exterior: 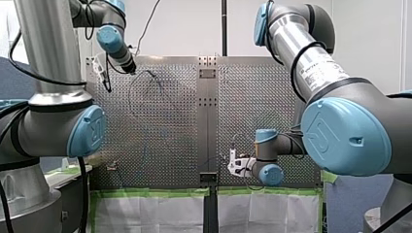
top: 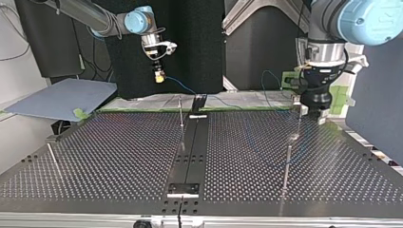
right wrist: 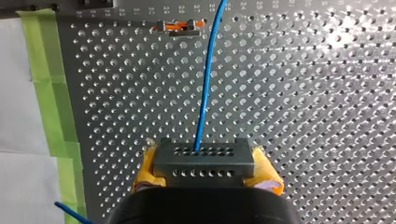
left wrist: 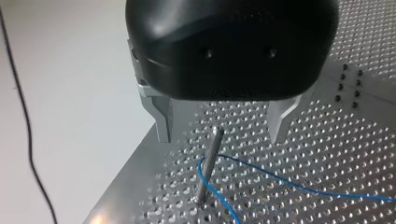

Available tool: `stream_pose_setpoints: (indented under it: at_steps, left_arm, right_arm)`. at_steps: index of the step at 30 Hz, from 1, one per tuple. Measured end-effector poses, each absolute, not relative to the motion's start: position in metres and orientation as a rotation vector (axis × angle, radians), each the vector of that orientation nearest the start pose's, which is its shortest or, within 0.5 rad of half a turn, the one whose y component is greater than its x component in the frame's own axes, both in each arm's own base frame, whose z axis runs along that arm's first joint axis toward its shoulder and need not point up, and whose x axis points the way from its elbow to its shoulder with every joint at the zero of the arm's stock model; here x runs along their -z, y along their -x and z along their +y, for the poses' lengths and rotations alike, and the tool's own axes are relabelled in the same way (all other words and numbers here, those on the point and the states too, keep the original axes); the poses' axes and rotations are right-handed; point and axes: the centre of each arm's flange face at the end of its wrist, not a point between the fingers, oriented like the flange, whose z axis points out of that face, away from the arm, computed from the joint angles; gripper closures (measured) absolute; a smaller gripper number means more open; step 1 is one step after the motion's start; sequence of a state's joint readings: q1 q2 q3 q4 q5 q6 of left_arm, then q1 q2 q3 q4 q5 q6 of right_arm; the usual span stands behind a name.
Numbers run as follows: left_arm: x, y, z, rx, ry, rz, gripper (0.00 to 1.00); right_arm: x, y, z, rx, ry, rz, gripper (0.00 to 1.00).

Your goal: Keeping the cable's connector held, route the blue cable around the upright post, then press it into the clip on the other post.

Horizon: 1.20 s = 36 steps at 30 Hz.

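Blue cable (right wrist: pixel 204 93): a thin, smooth, bright blue strand, much narrower than the connector it comes from. It is slack enough to curve gently.
Connector (right wrist: pixel 204 156): a flat grey block with two rows of small round holes. The cable comes out of one hole in the row farther from the wrist.
My right end effector (right wrist: pixel 205 169): pinching the connector from both sides with its yellow pads (right wrist: pixel 145 170). In the top view it hangs above the table's far edge at the view's left.
Cable's course: from the connector it runs straight ahead over the table (right wrist: pixel 303 93). In the left wrist view it bends around the upright post (left wrist: pixel 209 165) about halfway up, touching it, and its two runs spread apart across the holes.
Upright post: a slim, bare metal rod standing in the perforated surface near the table's edge.
My left end effector (left wrist: pixel 222 125): black body with its metal fingers (left wrist: pixel 163 119) spread wide. It hovers over the post's top, one finger on each side, and touches neither post nor cable.
Table edge: green tape (right wrist: pixel 46 84) lines it beside my right end effector.
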<state>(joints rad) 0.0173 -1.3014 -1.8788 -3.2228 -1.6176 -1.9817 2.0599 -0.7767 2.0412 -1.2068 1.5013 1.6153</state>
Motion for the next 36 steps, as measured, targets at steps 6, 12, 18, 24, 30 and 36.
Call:
stream_pose_setpoints:
  at_steps: [6,12,18,24,30,36]
  left_arm:
    - [-0.452,-0.380,-0.127,0.255,0.323,1.707,0.01]
    - [-0.472,-0.384,-0.132,0.264,0.240,1.691,0.01]
    - [-0.492,-0.394,-0.137,0.292,0.176,1.658,0.01]
    - [-0.508,-0.404,-0.141,0.318,0.139,1.638,0.01]
    - [-0.517,-0.416,-0.143,0.296,0.123,1.637,0.01]
    - [-0.534,-0.421,-0.141,0.240,0.120,1.613,0.01]
  right_arm:
    - [0.020,-0.365,-0.387,-1.594,-1.663,-0.978,1.00]
    - [0.022,-0.365,-0.385,-1.590,-1.684,-0.983,1.00]
    - [0.022,-0.367,-0.383,-1.598,-1.698,-0.977,1.00]
    - [0.022,-0.367,-0.383,-1.604,-1.704,-0.972,1.00]
    - [0.022,-0.369,-0.382,-1.608,-1.704,-0.969,1.00]
    - [0.022,-0.370,-0.381,-1.617,-1.710,-0.960,1.00]
